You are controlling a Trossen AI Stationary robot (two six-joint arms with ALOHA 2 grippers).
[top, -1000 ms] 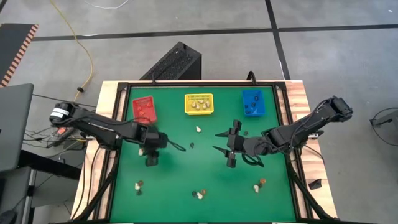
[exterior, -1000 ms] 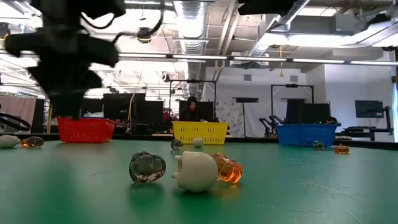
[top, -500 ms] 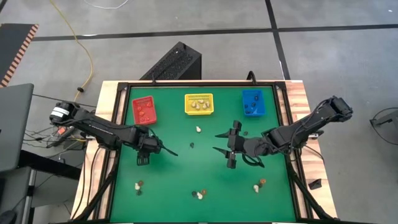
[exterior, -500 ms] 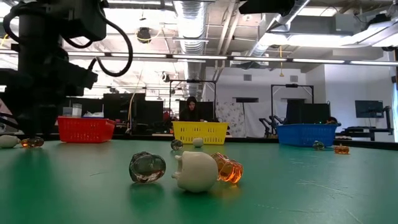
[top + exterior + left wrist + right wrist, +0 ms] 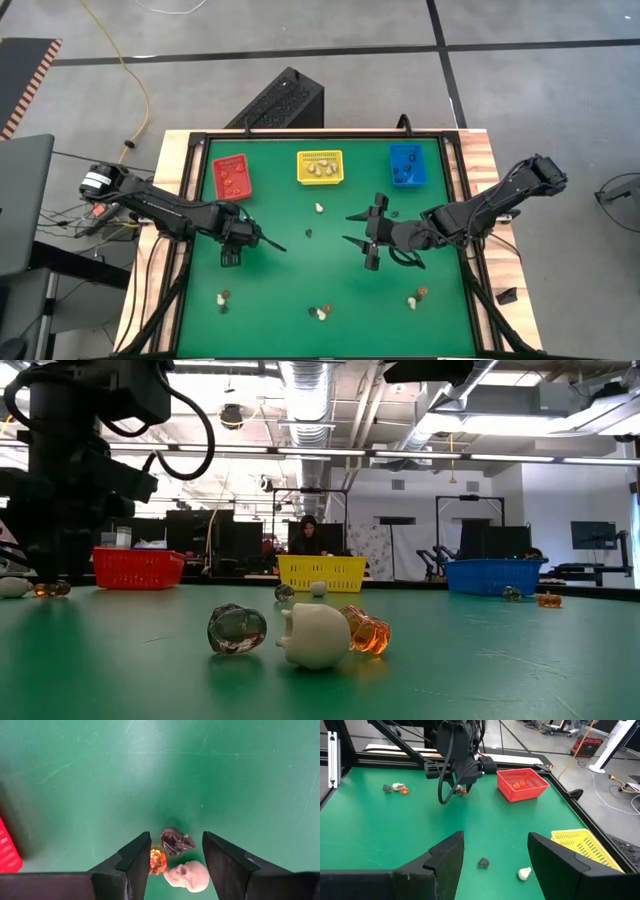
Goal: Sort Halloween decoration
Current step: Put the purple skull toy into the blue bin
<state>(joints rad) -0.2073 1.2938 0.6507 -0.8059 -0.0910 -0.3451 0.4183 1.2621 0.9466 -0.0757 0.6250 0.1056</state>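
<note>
**A:** Where are your grippers, and what have they got?

**B:** Start with your left gripper (image 5: 172, 862). Its fingers (image 5: 135, 860) stand wide apart, and between them on the green mat (image 5: 225, 775) lie three trinkets bunched together: a glowing orange piece (image 5: 157, 861), a dark one (image 5: 176, 841) and a cream skull (image 5: 188, 876). Your fingers close on none of them; whether a tip brushes the orange piece, you cannot tell. From above, that gripper (image 5: 232, 251) sits on the mat's left side, below the red bin (image 5: 232, 177).

**A:** And the right?

**B:** Your right gripper (image 5: 362, 241) hangs over the middle of the mat, spread wide and holding nothing. Just ahead of it lie a small dark trinket (image 5: 483, 863) and a cream one (image 5: 523, 873), apart from each other.

**A:** The rest of the Halloween decoration?

**B:** Nearest the low camera, a clear-dark ball (image 5: 237, 629), a cream skull-like piece (image 5: 316, 632) and an orange one (image 5: 367, 632) huddle touching. More clusters lie toward the mat's near edge (image 5: 222, 299) (image 5: 417, 296). Farthest off stand the red bin, the yellow bin (image 5: 320, 167) and the blue bin (image 5: 407, 165), each with pieces inside.
</note>
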